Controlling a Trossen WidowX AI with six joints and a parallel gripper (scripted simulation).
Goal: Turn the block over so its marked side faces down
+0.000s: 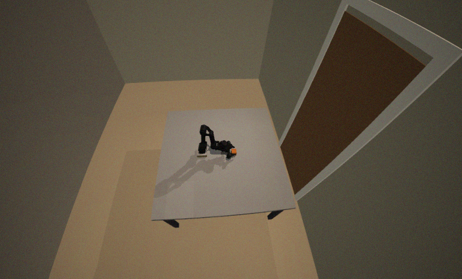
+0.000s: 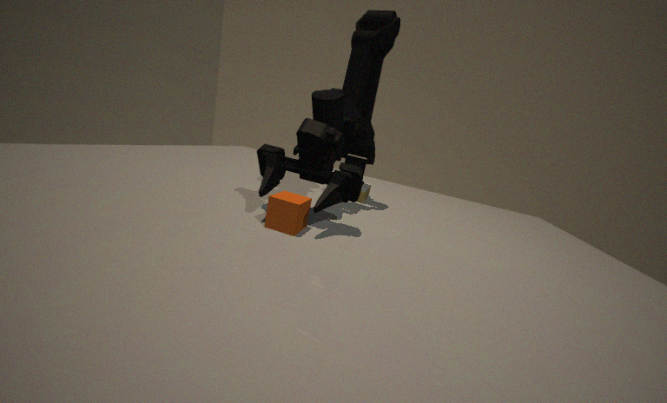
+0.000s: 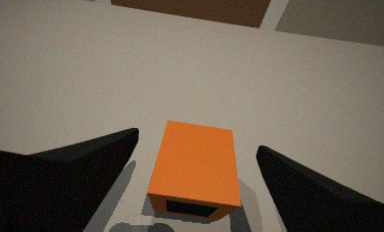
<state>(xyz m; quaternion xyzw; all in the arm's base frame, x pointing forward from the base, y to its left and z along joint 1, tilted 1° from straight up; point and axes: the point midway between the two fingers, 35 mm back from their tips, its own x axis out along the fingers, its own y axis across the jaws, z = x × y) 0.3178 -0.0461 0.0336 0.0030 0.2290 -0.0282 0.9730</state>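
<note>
An orange block (image 1: pixel 233 150) (image 2: pixel 287 214) (image 3: pixel 197 162) rests on the grey table (image 1: pixel 221 194) (image 2: pixel 147 280) (image 3: pixel 150 67). Its top face is plain orange. In the wrist view a dark square mark (image 3: pixel 192 208) shows on the block's side that faces the camera. My gripper (image 1: pixel 231 154) (image 2: pixel 290 201) (image 3: pixel 198 142) is open wide. Its two black fingers stand on either side of the block, apart from it, with the tips low near the table.
The arm's base (image 1: pixel 201 147) stands on the table behind the block, with a small tan piece (image 1: pixel 201 156) (image 2: pixel 364 193) beside it. A brown door in a pale frame (image 1: pixel 340 99) (image 3: pixel 190 2) stands beyond the table's right edge.
</note>
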